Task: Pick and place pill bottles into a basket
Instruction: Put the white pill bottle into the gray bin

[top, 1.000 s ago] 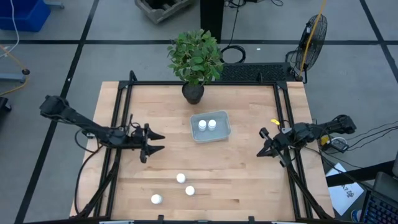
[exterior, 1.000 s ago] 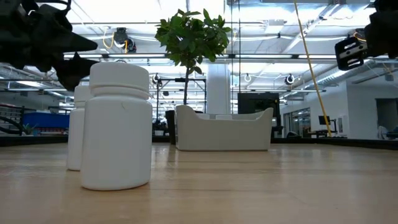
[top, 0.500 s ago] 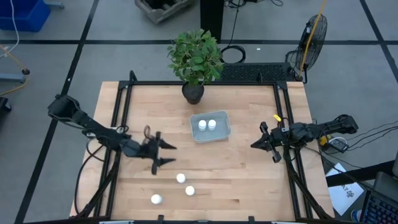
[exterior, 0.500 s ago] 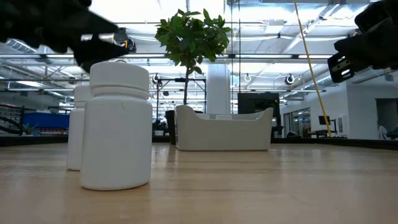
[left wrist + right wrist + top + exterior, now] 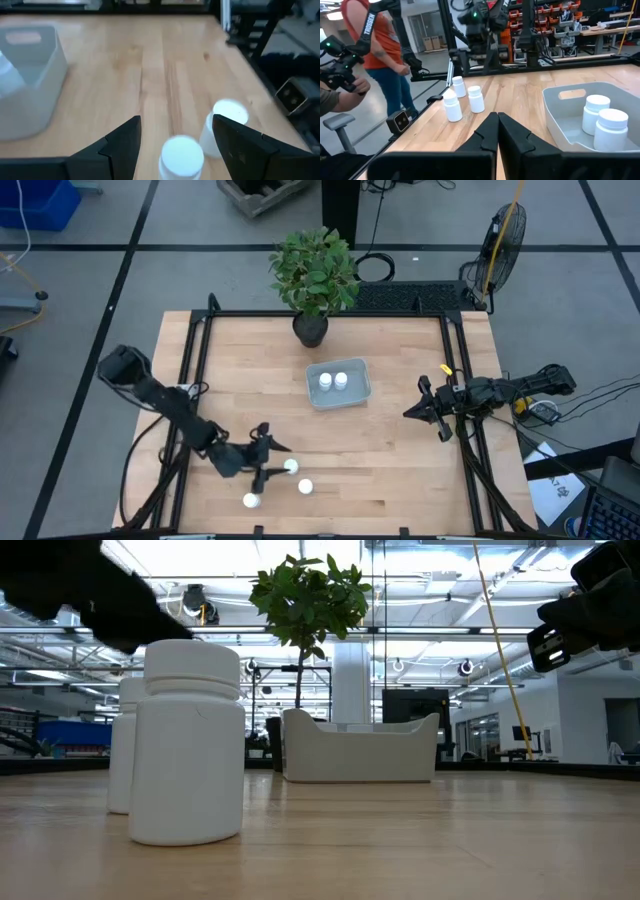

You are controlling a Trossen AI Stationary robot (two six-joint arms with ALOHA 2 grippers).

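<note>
Three white pill bottles stand on their bases on the table near its front edge (image 5: 291,466) (image 5: 305,486) (image 5: 251,500). Two more (image 5: 325,381) (image 5: 342,379) stand in the pale grey-blue basket (image 5: 338,395) at mid-table. My left gripper (image 5: 272,463) is open, low over the table. Its fingers are still higher than the nearest bottle (image 5: 181,155), not yet around it, and a second bottle (image 5: 227,117) stands beyond. My right gripper (image 5: 413,411) is shut and empty at the table's right side, pointing toward the basket (image 5: 570,117).
A dark pot with a leafy plant (image 5: 312,300) stands behind the basket at the far edge. Black frame rails (image 5: 195,380) run along the table's left and right sides. A person (image 5: 380,55) stands beyond the table's front edge, toward the left.
My left gripper has swung from the table's left middle toward the near edge and the right, up to the three standing bottles, staying open. My right gripper shifted a little toward the table's left, then kept still. No bottle has moved.
</note>
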